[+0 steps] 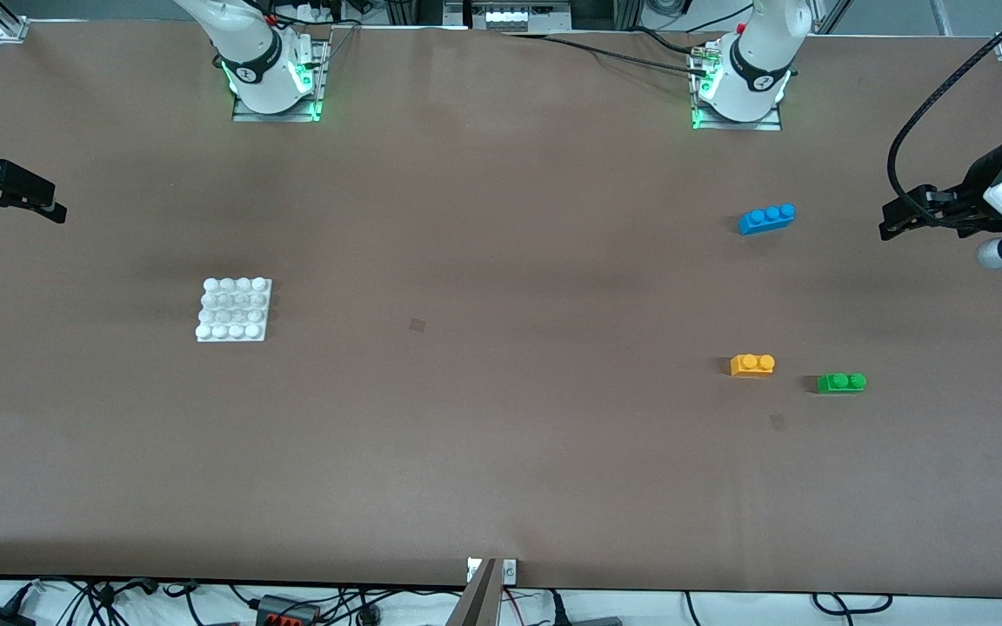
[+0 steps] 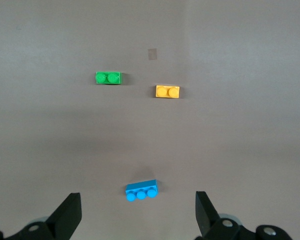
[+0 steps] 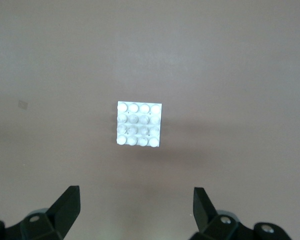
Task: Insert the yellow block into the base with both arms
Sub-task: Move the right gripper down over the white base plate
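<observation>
The yellow block point(image 1: 752, 364) point(image 2: 167, 91) lies flat on the brown table toward the left arm's end, studs up. The white studded base point(image 1: 235, 309) point(image 3: 139, 124) lies toward the right arm's end. My left gripper point(image 1: 892, 224) point(image 2: 138, 212) hangs open and empty at the table's edge at the left arm's end, with the blue brick showing between its fingers in the wrist view. At the edge at the right arm's end my right gripper point(image 1: 53, 209) point(image 3: 136, 210) is held high, also open and empty.
A green two-stud brick point(image 1: 841, 382) point(image 2: 108, 78) lies beside the yellow block, slightly nearer the front camera. A blue three-stud brick point(image 1: 766, 218) point(image 2: 142, 190) lies farther from the camera, toward the left arm's base. Both arm bases point(image 1: 273, 78) stand along the back edge.
</observation>
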`<state>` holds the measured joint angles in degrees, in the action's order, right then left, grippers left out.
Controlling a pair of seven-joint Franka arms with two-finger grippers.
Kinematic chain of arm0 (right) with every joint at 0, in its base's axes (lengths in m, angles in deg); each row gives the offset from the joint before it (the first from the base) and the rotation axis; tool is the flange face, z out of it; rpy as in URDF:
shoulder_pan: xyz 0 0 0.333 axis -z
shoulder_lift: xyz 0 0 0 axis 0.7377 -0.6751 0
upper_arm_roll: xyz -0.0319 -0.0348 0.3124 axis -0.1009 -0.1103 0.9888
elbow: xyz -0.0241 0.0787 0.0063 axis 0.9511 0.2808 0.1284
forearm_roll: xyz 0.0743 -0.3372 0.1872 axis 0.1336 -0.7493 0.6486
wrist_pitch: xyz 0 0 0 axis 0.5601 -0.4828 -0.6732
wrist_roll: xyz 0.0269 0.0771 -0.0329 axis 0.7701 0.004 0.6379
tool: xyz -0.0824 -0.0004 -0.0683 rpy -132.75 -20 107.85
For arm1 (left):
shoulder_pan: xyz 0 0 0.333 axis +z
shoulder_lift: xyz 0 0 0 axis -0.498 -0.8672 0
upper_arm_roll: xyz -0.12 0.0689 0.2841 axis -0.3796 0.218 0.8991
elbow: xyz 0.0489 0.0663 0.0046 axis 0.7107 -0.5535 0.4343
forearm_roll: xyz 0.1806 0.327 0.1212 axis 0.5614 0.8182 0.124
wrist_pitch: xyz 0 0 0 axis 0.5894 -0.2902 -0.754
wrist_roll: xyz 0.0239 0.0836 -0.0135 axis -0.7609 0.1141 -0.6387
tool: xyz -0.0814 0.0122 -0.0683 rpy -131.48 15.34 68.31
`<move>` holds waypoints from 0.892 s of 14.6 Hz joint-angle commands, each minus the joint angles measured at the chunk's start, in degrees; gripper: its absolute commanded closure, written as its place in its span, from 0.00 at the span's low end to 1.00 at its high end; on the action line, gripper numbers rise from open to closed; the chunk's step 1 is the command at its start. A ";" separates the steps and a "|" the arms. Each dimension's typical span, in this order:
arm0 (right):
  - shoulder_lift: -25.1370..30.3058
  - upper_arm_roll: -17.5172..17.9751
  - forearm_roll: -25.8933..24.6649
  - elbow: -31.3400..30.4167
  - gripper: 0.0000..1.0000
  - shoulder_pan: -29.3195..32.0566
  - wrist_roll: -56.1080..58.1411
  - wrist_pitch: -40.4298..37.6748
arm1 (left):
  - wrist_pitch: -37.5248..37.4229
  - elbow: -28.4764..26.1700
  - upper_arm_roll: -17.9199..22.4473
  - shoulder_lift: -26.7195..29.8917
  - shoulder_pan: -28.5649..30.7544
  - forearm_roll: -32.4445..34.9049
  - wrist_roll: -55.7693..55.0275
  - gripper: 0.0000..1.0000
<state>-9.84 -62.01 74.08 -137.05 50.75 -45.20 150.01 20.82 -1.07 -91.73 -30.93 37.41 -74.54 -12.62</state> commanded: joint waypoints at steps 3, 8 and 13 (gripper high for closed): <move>-0.43 -0.35 0.54 1.27 0.00 0.39 0.49 -1.53 | -0.82 0.36 0.10 0.39 0.28 -1.30 -0.28 0.00; -0.60 -0.26 0.01 1.10 0.00 0.13 1.11 -1.97 | -0.82 0.36 0.10 0.39 0.28 -1.30 -0.28 0.00; -4.72 -0.17 -0.16 0.57 0.00 0.30 0.15 -9.00 | -0.82 0.36 0.28 0.31 0.28 -1.30 -0.28 0.00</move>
<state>-11.74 -62.19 74.06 -137.13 50.76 -45.20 143.41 20.81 -1.06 -91.66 -30.93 37.46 -74.55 -12.63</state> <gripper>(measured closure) 0.000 0.000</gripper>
